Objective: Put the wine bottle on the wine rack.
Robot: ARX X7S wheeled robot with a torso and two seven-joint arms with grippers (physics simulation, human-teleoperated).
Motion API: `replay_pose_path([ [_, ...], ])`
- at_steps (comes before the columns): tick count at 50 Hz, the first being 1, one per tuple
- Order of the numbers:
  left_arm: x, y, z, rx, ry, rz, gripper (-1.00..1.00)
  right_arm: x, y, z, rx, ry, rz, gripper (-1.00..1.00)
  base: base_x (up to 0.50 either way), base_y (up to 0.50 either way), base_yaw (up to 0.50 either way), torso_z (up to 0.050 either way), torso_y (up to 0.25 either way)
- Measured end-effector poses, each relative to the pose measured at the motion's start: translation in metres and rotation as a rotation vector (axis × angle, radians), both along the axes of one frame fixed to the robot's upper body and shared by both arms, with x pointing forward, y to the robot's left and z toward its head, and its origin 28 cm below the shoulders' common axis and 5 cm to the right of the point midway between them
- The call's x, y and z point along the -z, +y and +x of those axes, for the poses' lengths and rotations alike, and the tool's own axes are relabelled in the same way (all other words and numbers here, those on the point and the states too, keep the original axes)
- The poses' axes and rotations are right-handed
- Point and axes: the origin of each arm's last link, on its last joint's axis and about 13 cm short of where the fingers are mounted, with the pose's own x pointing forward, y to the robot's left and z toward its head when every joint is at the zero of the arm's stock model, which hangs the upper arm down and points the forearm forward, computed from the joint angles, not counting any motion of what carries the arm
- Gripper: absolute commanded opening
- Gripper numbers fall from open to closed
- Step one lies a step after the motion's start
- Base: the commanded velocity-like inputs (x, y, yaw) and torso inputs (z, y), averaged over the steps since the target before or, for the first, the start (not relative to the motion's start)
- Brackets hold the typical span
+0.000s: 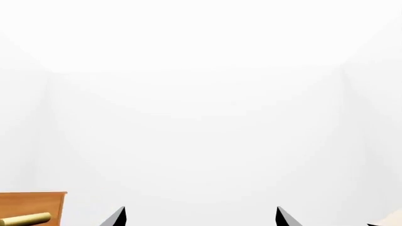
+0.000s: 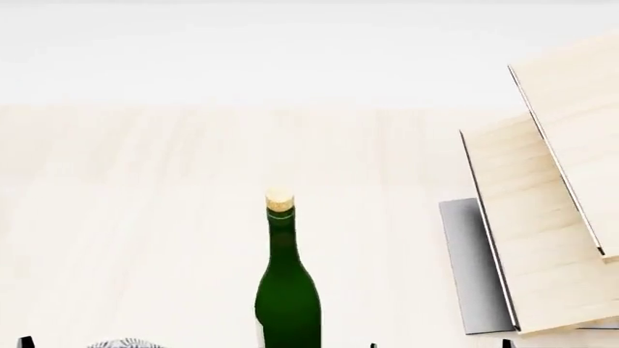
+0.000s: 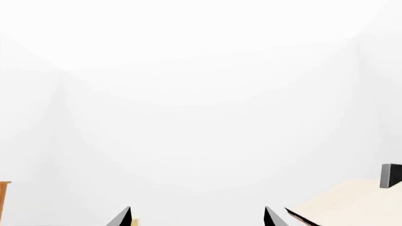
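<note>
A tall, slim dark green glass wine bottle (image 2: 287,290) with a tan cork top is standing upright on a pale light-wood table (image 2: 145,217), near the lower middle of the head view, its base cut off by the frame edge. To its right, well apart from it, the wine rack (image 2: 541,225) of two tilted light-wood boards with thin dark edge strips is sitting on a flat grey metal base (image 2: 469,268). Nothing is touching the bottle.

In the left wrist view, the left gripper (image 1: 201,217) is showing only two dark fingertips (image 1: 116,217), and they are standing wide apart with nothing between them. A brown wooden cabinet with a brass handle (image 1: 31,209) is showing at one corner of that picture.

In the right wrist view, the right gripper (image 3: 196,217) is likewise holding its two dark fingertips (image 3: 122,217) spread apart around bare space. One pale wooden board of the rack (image 3: 345,202) is showing beside them.
</note>
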Motion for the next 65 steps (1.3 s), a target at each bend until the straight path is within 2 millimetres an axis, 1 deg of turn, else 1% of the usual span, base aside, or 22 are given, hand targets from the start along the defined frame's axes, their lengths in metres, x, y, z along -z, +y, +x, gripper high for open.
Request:
replay_pose_path([
  [65, 0.0002, -0.0007, 0.0002, 0.004, 0.000, 0.004, 1.00, 0.0014, 0.0010, 0.0010, 0.002, 0.005, -0.014, 1.00, 0.00, -0.13, 0.00, 0.000, 0.000],
])
